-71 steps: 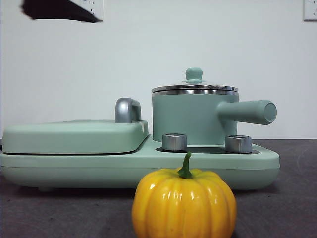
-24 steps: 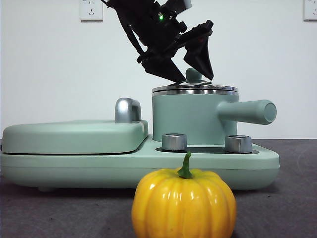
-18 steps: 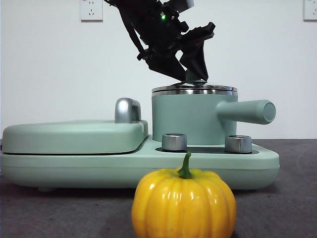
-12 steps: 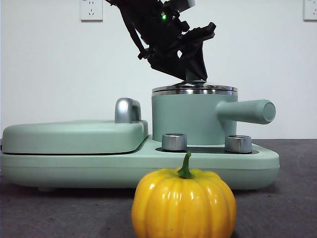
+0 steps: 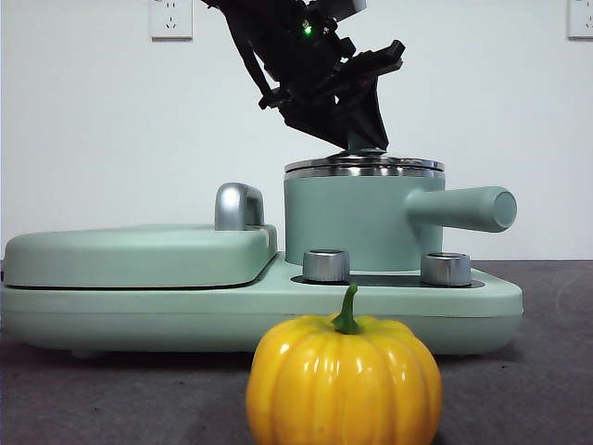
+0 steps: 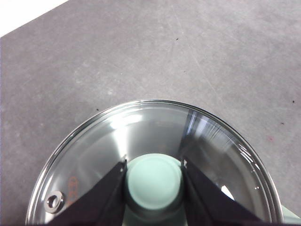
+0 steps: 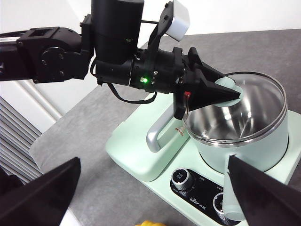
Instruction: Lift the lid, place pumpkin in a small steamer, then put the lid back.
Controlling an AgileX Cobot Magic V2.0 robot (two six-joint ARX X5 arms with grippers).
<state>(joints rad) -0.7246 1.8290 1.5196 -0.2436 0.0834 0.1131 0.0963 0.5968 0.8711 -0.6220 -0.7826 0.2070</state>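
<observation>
Left pincer (image 6: 154, 176) clamped on the lid (image 5: 364, 165) knob atop the small steamer (image 5: 361, 218); right pincer (image 7: 150, 197) spread wide, apart; pumpkin (image 5: 344, 380) on worktop (image 5: 547, 371)

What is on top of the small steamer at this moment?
The lid sits on the small steamer. The left gripper is shut on its green knob. Through the glass, bare steel walls show; the bottom is partly hidden.

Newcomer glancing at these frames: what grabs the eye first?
The glossy yellow pumpkin, big and nearest the front camera, on the table before the cooker. Behind it, the left gripper is clamped on the lid knob atop the small steamer. The right gripper waits, open.
</observation>
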